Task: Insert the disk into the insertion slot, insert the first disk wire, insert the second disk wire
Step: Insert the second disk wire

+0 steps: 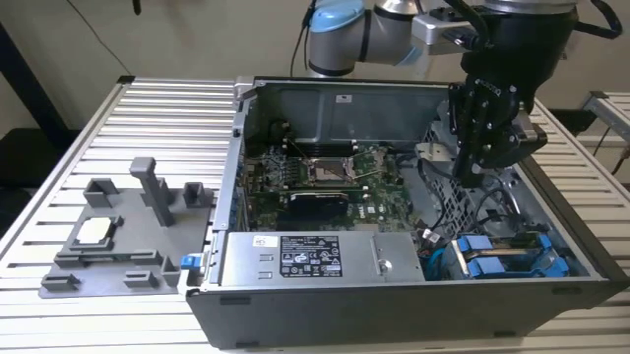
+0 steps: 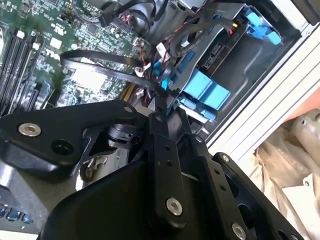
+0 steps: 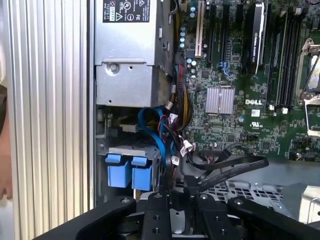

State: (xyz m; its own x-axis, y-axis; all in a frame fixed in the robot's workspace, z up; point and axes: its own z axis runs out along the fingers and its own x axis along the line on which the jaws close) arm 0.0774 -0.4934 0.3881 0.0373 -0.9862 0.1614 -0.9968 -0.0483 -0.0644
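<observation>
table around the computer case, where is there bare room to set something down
Bare ribbed table behind the grey fixture, on the exterior view's left of the case. Crowded inside, where cables bunch around the claw.

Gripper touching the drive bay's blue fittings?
Apart. The exterior view shows the gripper hanging short of the blue fittings, with a plain gap between them.
</observation>
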